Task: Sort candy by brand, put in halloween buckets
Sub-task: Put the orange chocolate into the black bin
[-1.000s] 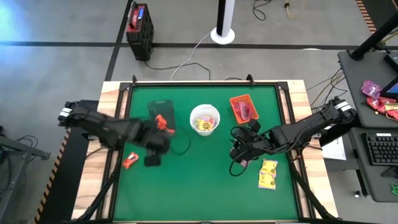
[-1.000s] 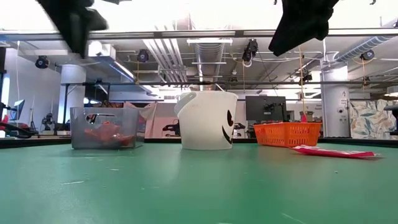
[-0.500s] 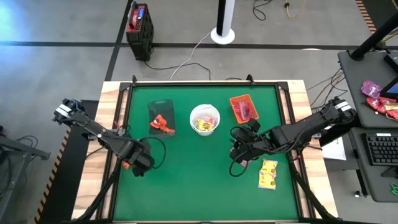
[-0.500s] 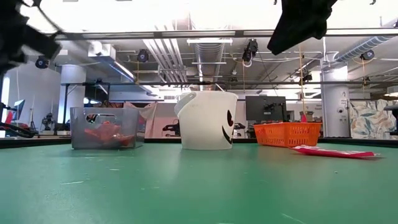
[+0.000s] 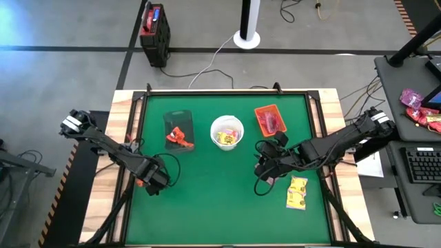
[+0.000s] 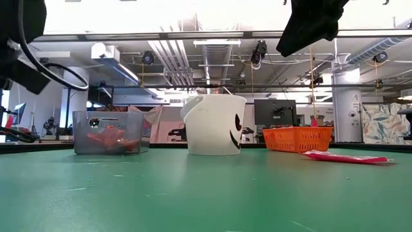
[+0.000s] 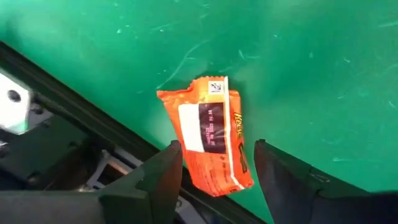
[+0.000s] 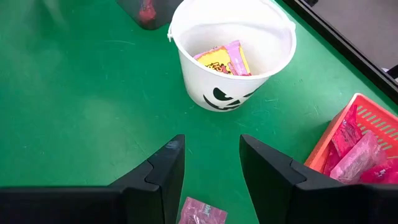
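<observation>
An orange candy packet (image 7: 208, 134) lies flat on the green mat beside its left edge. My left gripper (image 7: 217, 168) hangs open just over it and points down, one finger on each side of the packet's near end; in the high view it is at the mat's left side (image 5: 149, 183). My right gripper (image 8: 211, 174) is open and holds nothing above the mat, right of centre (image 5: 264, 170). Below it lies a pink packet (image 8: 202, 214). The buckets stand in a row at the back: a dark tub (image 5: 178, 129), a white bucket (image 5: 227, 132), an orange tray (image 5: 270, 119).
Yellow packets (image 5: 297, 192) lie on the mat at the near right. The mat's black frame (image 7: 74, 112) runs right beside the orange packet. The white bucket holds yellow and pink candy (image 8: 224, 59); the tray holds pink candy (image 8: 357, 152). The mat's middle and near part are bare.
My left gripper has swung from beside the dark tub toward the table's left edge, gone down and rolled about, and now hangs over the orange packet. The packet has stayed in place.
</observation>
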